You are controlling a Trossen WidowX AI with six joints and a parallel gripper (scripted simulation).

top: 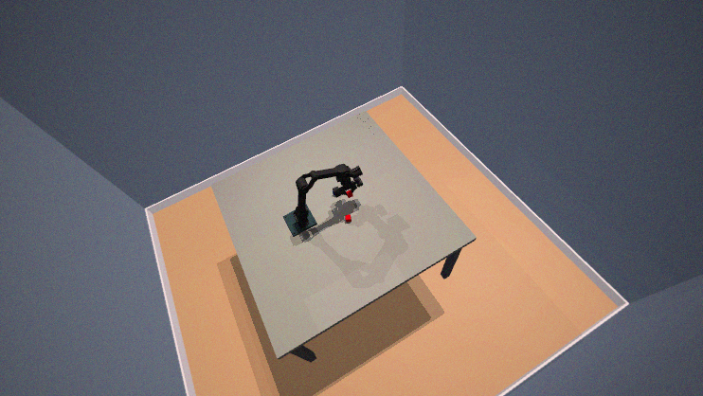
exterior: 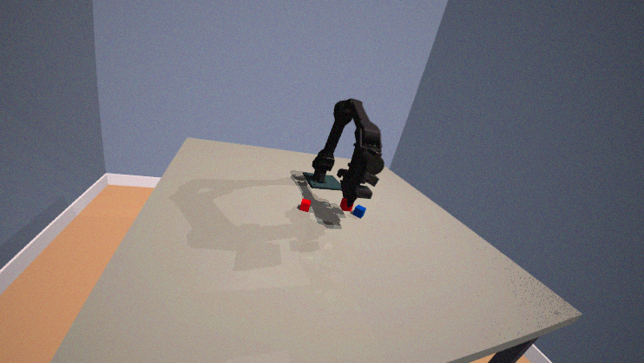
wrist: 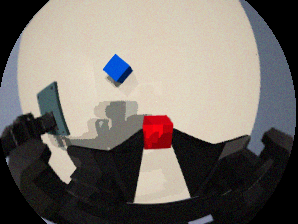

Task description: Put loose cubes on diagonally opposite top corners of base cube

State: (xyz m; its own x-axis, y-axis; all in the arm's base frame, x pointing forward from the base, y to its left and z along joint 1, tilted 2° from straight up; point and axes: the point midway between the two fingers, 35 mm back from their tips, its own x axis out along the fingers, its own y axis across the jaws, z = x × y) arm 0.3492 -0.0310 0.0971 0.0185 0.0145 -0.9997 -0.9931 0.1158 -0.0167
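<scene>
In the exterior view, the left cube [top: 348,219] [exterior: 305,205] is resting on the table [top: 275,295] [exterior: 225,315] [wrist: 200,75], left of and apart from the held cube [top: 349,193] [exterior: 345,205] [wrist: 158,133]. The latter is hanging above the table, between the fingers of the gripper [top: 349,192] [exterior: 346,202] [wrist: 158,136]. The right cube [exterior: 358,211] [wrist: 117,69] is resting on the table, appearing just right of the held one. The base plate [top: 291,220] [exterior: 334,183] [wrist: 47,102] is lying behind all three. In the wrist view, the right cube is appearing beyond the held cube, to its left.
</scene>
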